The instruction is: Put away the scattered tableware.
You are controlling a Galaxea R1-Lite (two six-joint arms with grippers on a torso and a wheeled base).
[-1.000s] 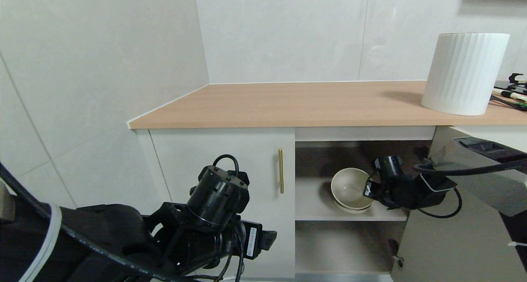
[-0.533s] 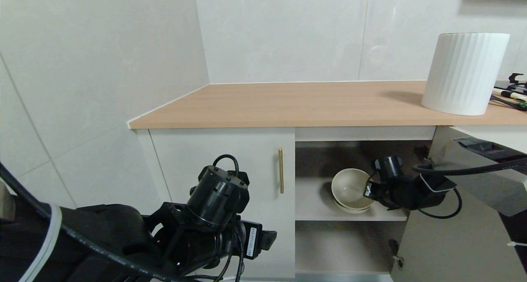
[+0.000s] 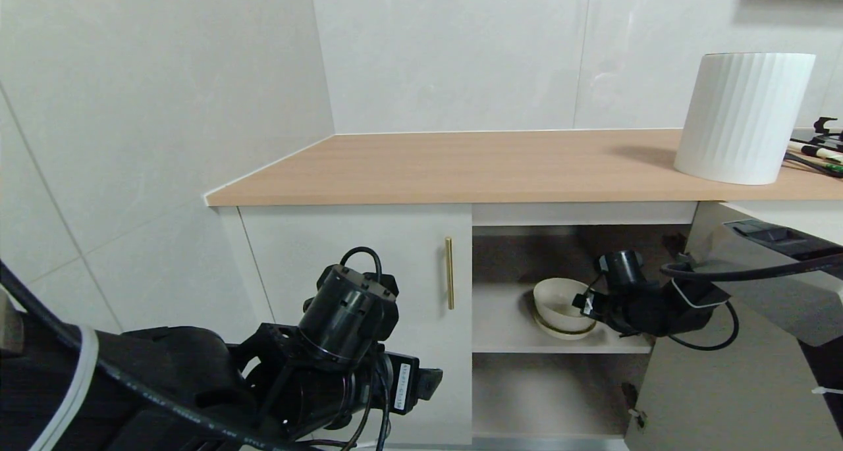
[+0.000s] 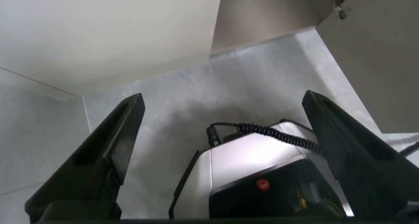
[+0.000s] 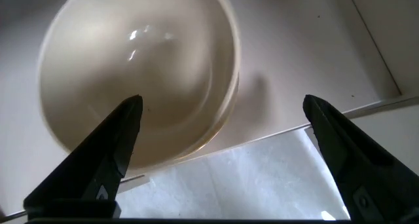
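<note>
One wooden countertop (image 3: 474, 164) caps a white cabinet (image 3: 355, 253). The cabinet's left door is closed and its right door (image 3: 724, 385) is swung open at the right edge. A tall white ribbed container (image 3: 744, 116) stands upright on top of the cabinet, toward its right end. The left gripper (image 4: 222, 99) hangs low in front of the cabinet's closed left door, fingers spread wide with nothing between them, pointing at the floor. The right gripper (image 3: 583, 303) is inside the cabinet's open right side, at shelf (image 3: 500, 326) level, just beside the right rim of the top bowl (image 3: 558, 301). Its fingers are spread wide around empty space, and in the right wrist view the bowl (image 5: 141, 73) lies just ahead of them. That cream bowl sits nested in a bottom bowl (image 3: 560, 332), and both rest on the cabinet's middle shelf. A slim gold handle (image 3: 449, 272) runs vertically on the closed door's right edge.
</note>
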